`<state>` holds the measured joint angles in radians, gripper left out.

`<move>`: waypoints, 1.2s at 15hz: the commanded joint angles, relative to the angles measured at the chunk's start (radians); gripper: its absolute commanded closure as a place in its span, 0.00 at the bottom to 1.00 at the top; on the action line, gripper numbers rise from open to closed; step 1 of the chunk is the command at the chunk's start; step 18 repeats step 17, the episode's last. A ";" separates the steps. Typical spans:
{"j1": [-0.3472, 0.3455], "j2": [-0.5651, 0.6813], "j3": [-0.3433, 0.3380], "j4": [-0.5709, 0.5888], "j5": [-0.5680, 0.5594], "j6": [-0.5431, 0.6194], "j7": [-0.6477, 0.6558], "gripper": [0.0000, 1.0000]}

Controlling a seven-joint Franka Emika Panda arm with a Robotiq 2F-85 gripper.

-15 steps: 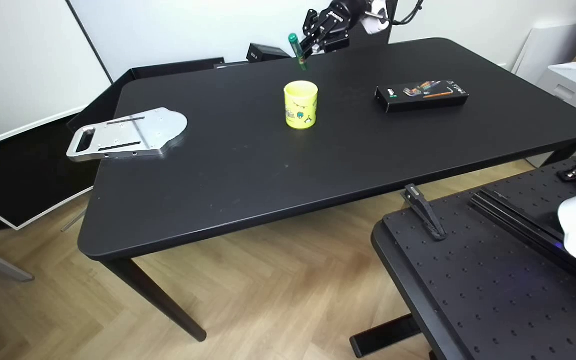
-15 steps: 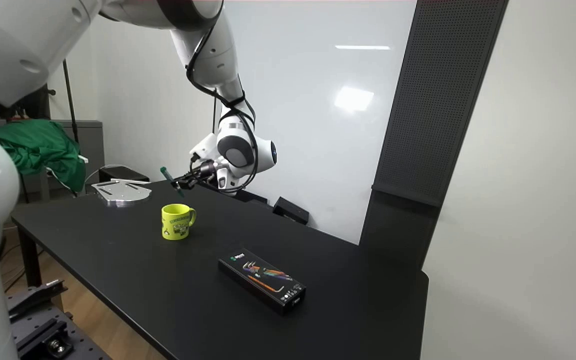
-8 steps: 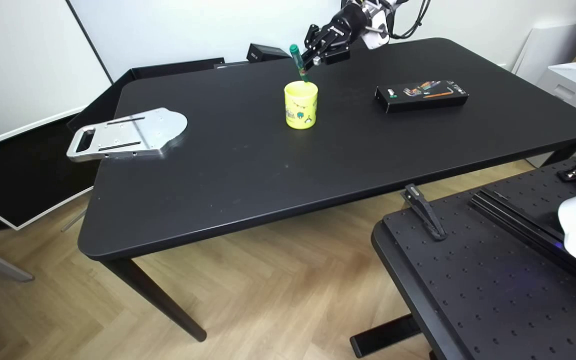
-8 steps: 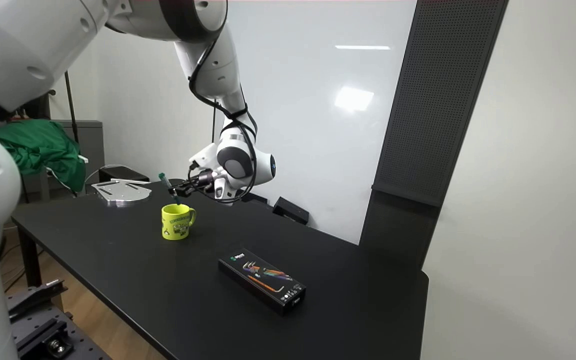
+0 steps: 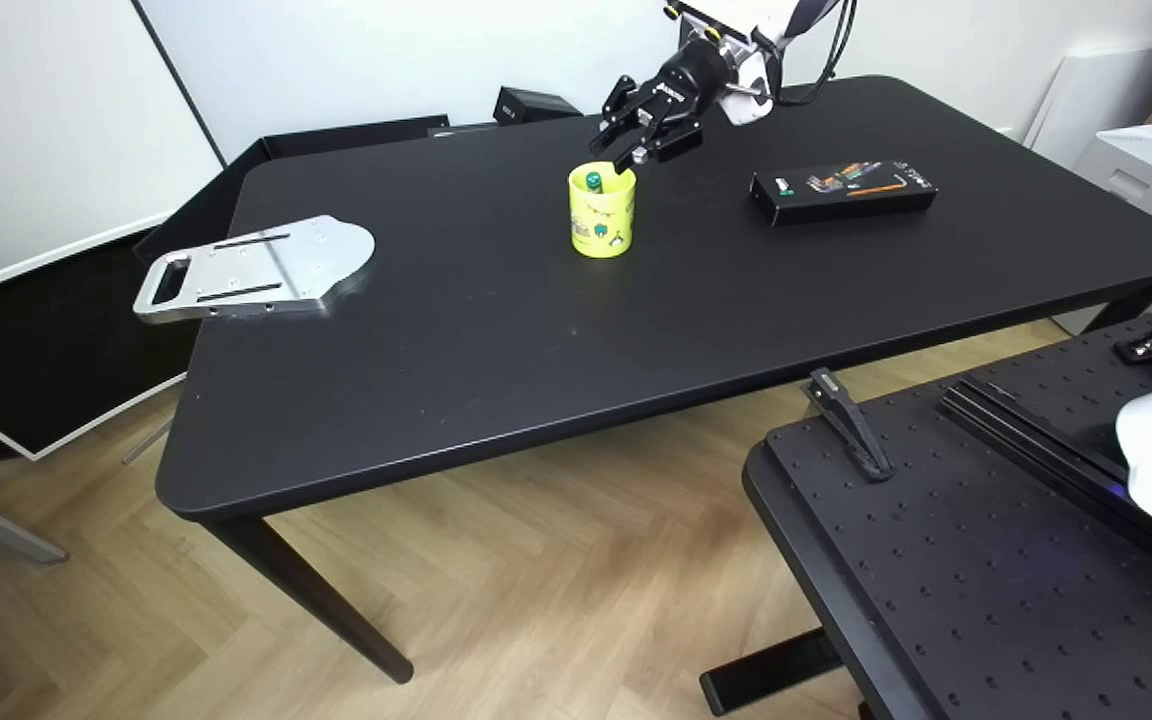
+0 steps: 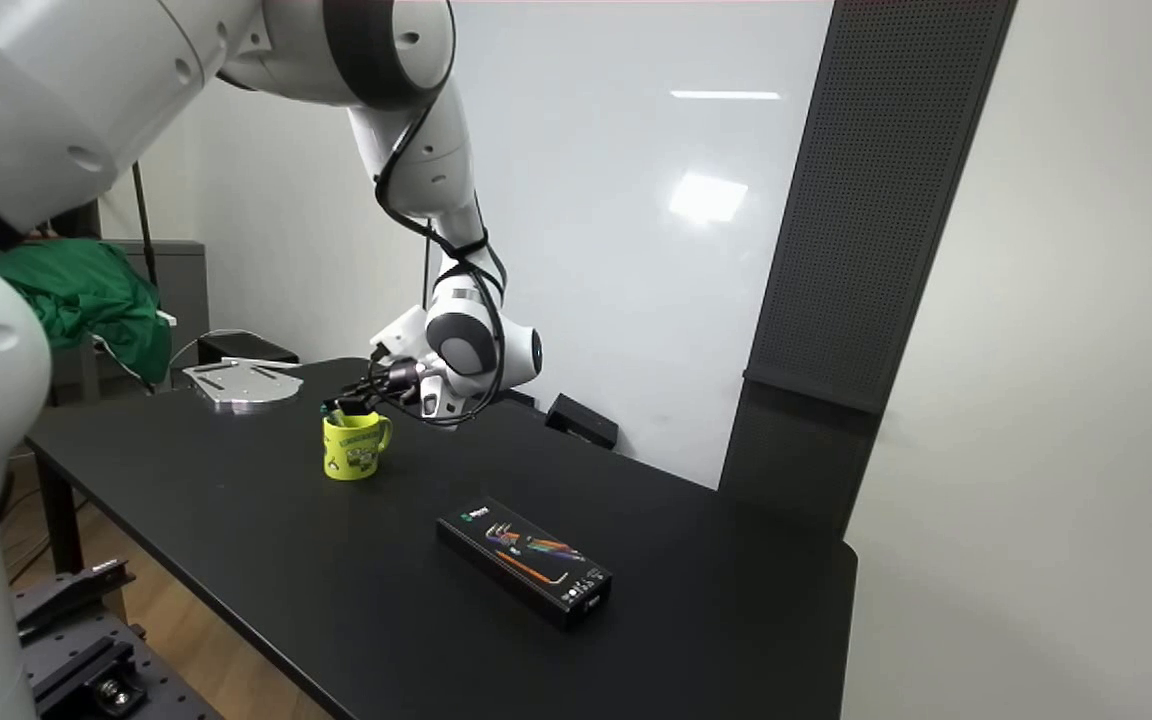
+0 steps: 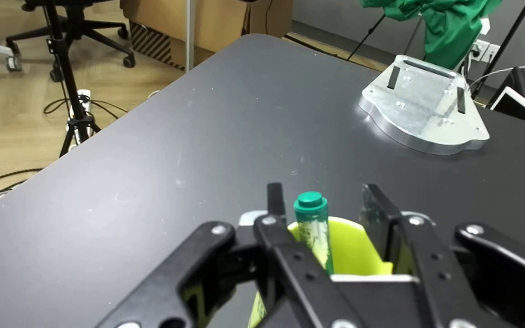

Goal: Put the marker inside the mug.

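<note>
The yellow mug (image 5: 601, 222) stands upright on the black table; it also shows in an exterior view (image 6: 349, 452) with its handle. The green marker (image 5: 593, 182) is inside the mug, its top end sticking up at the rim. In the wrist view the marker (image 7: 313, 223) stands between the fingers, nearer the left one and apart from the right one, with the mug's inner wall (image 7: 356, 248) behind it. My gripper (image 7: 324, 193) is open, its fingers over the mug's opening. The marker's lower part is hidden by the mug and the gripper.
A flat silver metal plate tool (image 5: 266, 262) lies at one end of the table (image 5: 496, 370). A black printed box (image 5: 844, 192) lies on the table on the mug's other side. A perforated black bench (image 5: 986, 540) stands beside the table.
My gripper has moved down to the mug. The marker, earlier held above the mug, has gone down into it, and the fingers have opened and let it go.
</note>
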<state>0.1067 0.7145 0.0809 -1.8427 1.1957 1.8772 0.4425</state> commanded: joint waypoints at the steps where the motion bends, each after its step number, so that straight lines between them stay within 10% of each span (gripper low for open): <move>1: 0.022 -0.017 -0.016 0.029 -0.011 0.008 -0.003 0.22; 5: 0.026 -0.067 -0.017 0.032 -0.018 0.022 -0.023 0.01; 18: 0.016 -0.133 -0.012 0.030 -0.019 0.022 -0.080 0.00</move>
